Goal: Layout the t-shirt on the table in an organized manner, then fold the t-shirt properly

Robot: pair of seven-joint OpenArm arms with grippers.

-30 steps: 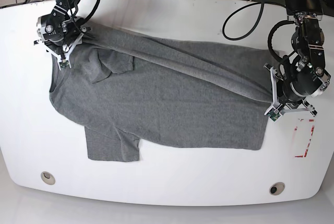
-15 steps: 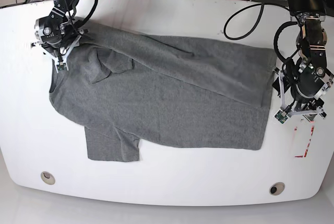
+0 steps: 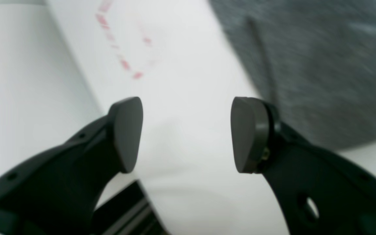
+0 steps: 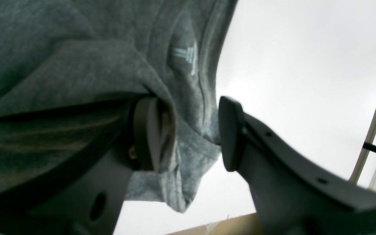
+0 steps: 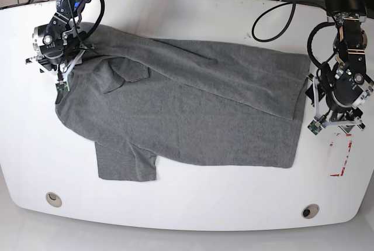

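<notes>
Right gripper [image 5: 58, 69] far left, part open over t-shirt [image 5: 193, 110] collar edge, nothing clamped between fingers. T-shirt spread across table [image 5: 187, 210] middle, one sleeve near-left. Left gripper [image 3: 186, 133] right, released, over bare table beside shirt hem, near red sticker [image 5: 340, 156].

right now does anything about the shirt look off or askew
Yes. The t-shirt lies crooked: its far long edge is doubled over in a diagonal flap, and one sleeve is bunched near the collar, where the right pincer hovers part open. The left pincer is open, empty.
</notes>
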